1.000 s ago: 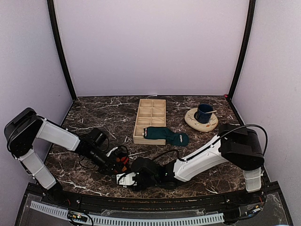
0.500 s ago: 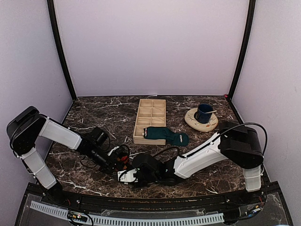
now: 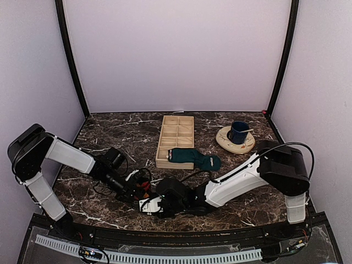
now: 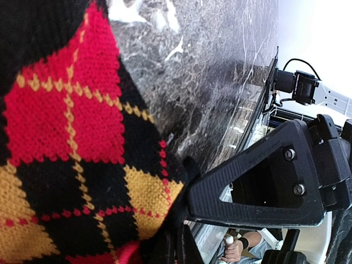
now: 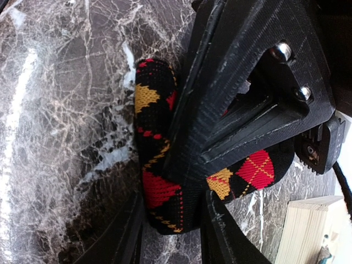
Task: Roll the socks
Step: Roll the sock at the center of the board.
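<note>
The argyle sock (image 5: 159,187) sits doubled into a fat little bundle at six o'clock on the table (image 3: 110,137), right at the near edge between the two arms. The left gripper (image 3: 138,190) comes in from nine o'clock, clamped tight on the knit. The right gripper (image 5: 171,234) reaches over from three o'clock. Its fingers straddle the bundle's end and are still closing, so I don't call that a grip yet. This is soft, light, stretchy stuff. It won't slip, but it will spring open the instant the pinch eases, so a good hold looks to be across the full thickness of the fold, not on a single layer.

Up at one o'clock from the bundle lies the teal sock (image 3: 193,158), flat and unrolled, one end against the near end of the wooden tray (image 3: 160,148). It's just as floppy, so I'd take it by one end. Farther out, at two o'clock, the mug (image 3: 239,132) stands well apart.
</note>
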`<state>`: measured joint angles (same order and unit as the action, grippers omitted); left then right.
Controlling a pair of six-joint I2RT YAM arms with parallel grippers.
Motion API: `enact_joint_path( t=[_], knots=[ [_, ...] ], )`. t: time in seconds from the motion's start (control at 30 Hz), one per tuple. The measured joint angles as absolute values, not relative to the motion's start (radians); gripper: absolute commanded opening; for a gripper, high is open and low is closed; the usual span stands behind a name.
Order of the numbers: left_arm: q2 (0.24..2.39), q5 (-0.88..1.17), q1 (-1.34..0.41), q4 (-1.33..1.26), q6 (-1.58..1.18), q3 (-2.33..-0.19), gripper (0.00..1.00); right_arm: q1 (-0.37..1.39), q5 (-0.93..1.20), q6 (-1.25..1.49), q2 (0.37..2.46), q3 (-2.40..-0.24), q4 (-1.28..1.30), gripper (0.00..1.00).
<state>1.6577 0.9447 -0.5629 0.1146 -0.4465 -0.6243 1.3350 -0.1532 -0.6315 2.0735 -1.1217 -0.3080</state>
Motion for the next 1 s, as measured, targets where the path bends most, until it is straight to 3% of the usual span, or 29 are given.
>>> enact_joint_path(
  t=[0.23,0.73,0.87,1.0],
  knots=[
    [1.663,0.958,-0.563,0.129,-0.431,-0.636,0.00,1.335,-0.153,-0.641,2.077,-1.142,-0.275,0.29],
    [1.666,0.954,-0.560,0.160,-0.415,-0.643,0.00,1.334,-0.157,-0.650,2.102,-1.167,-0.262,0.05],
    [1.664,0.910,-0.561,0.198,-0.403,-0.661,0.30,1.333,-0.152,-0.648,2.102,-1.169,-0.254,0.01],
    [1.612,0.828,-0.559,0.244,-0.411,-0.665,0.41,1.328,-0.139,-0.642,2.102,-1.206,-0.184,0.00]
  ],
)
